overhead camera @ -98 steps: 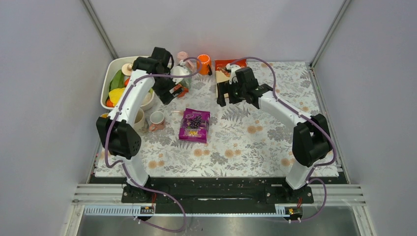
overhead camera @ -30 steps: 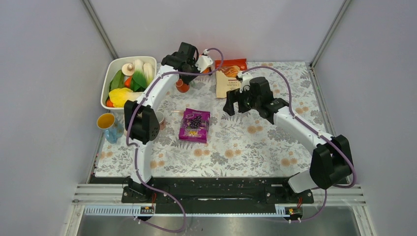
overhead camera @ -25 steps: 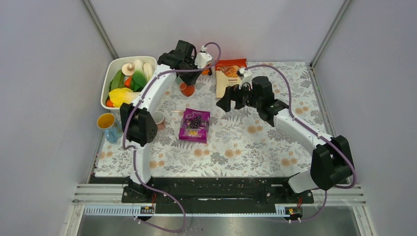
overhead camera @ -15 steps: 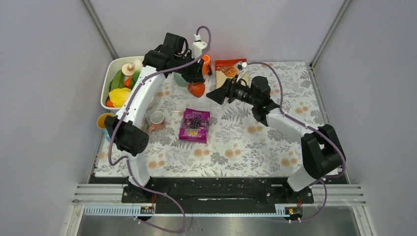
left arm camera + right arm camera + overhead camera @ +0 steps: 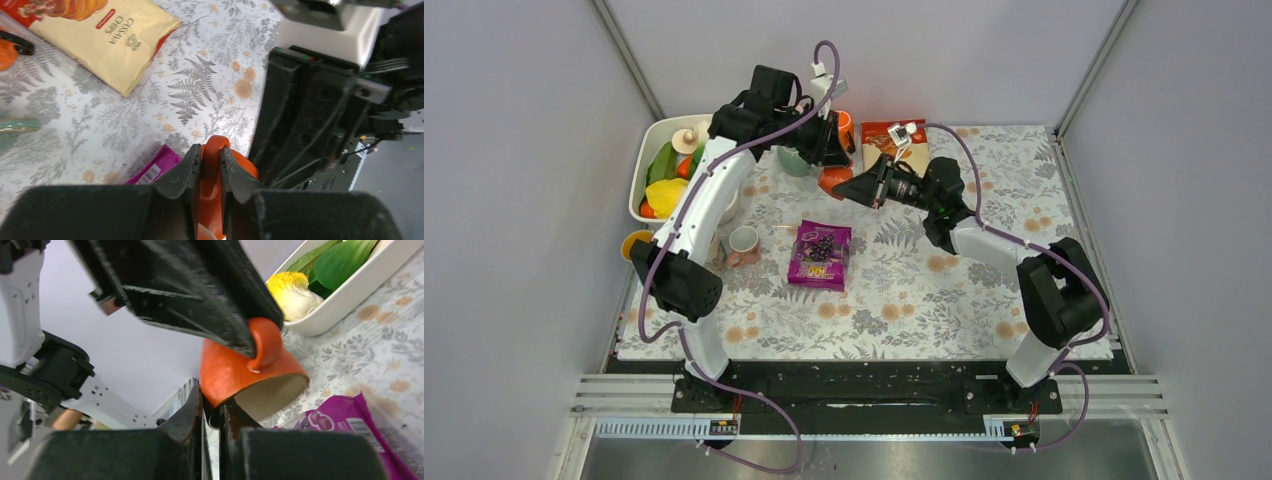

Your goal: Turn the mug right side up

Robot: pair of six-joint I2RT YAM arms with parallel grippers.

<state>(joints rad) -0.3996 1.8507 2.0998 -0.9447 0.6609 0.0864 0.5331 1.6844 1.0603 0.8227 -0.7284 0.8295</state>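
At the upper left of the overhead view a white tray (image 5: pixel 646 150) holds vegetables. Below it, near the left edge, stands a yellow cup (image 5: pixel 635 243). A small pink cup (image 5: pixel 744 240) sits just beside the left arm. A purple snack bag (image 5: pixel 820 255) lies left of centre on the flowered worktop (image 5: pixel 944 300).

In the upper middle, the left gripper (image 5: pixel 210 152) has its jaws closed on the handle of the orange mug (image 5: pixel 833 181). The mug hangs clear of the worktop, tilted, and in the right wrist view its mouth faces down and to the side. The right gripper (image 5: pixel 212 412) reaches it from the right, its jaws pinched on the mug's wall at the rim.

Above the mug in the overhead view, a second orange cup (image 5: pixel 842 125) stands at the worktop's top edge. A chips bag (image 5: pixel 886 140) lies flat just to its right.
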